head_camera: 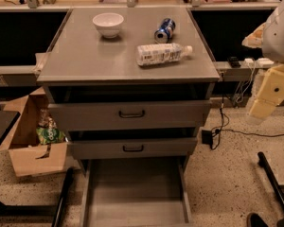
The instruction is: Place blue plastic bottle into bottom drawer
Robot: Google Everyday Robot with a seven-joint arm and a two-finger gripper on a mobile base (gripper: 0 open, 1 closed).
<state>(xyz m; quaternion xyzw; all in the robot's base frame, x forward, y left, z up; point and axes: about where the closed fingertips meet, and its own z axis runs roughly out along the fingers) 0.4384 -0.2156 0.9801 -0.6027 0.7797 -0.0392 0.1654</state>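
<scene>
I see the bottom drawer (135,193) already pulled out; the blue plastic bottle (162,54) lies on its side on the counter (85,60), ungrasped; my hand (265,100) hangs well right, how open I cannot tell; pick-up and placing both remain

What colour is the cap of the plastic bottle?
White cap, camera view; gripper hangs at the right.

the grey cabinet top (85,65) is carrying 3 things: a white bowl (108,23), a blue soda can (164,30), the blue plastic bottle (162,54); the gripper (261,109) is hovering at its right
</scene>
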